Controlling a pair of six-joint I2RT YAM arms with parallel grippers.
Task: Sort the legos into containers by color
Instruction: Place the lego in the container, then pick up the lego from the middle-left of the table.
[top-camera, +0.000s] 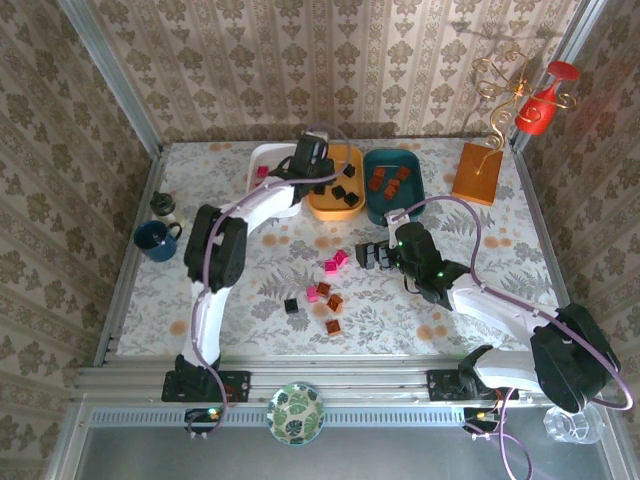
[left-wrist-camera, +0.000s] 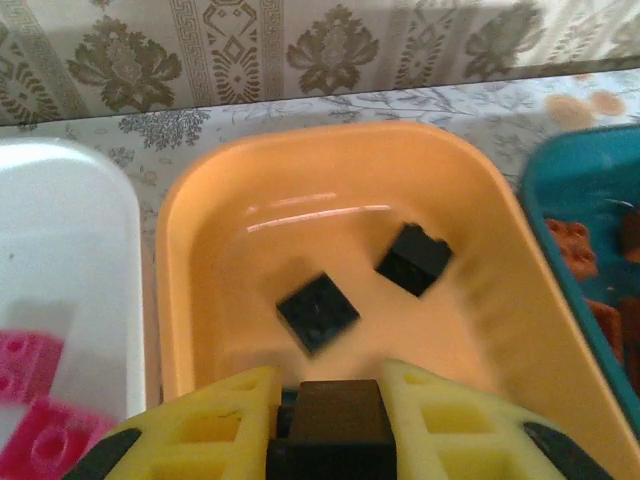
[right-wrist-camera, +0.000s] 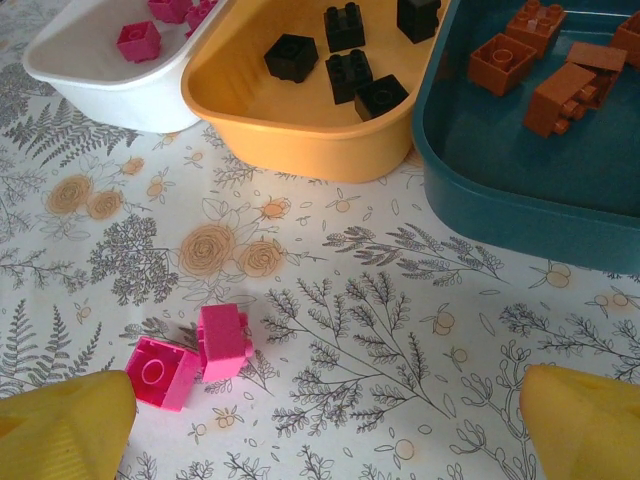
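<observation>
From above: finds the left pincer (top-camera: 310, 160) far out over the orange tray (top-camera: 335, 210), which sits between the white tray (top-camera: 262, 158) and the teal tray (top-camera: 400, 155); finds the right pincer (top-camera: 372, 255) low over the mid worktop (top-camera: 250, 290), near loose legos (top-camera: 330, 266) in pink, black and brown

Left wrist: shows the pincer clamped on a black lego (left-wrist-camera: 335, 425) above the orange tray, two black blocks (left-wrist-camera: 317, 310) lying inside

Right wrist: shows yellow fingers (right-wrist-camera: 60, 425) spread wide, gripping nothing, two touching pink legos (right-wrist-camera: 195, 355) on the worktop between them, on the near side of the trays
</observation>
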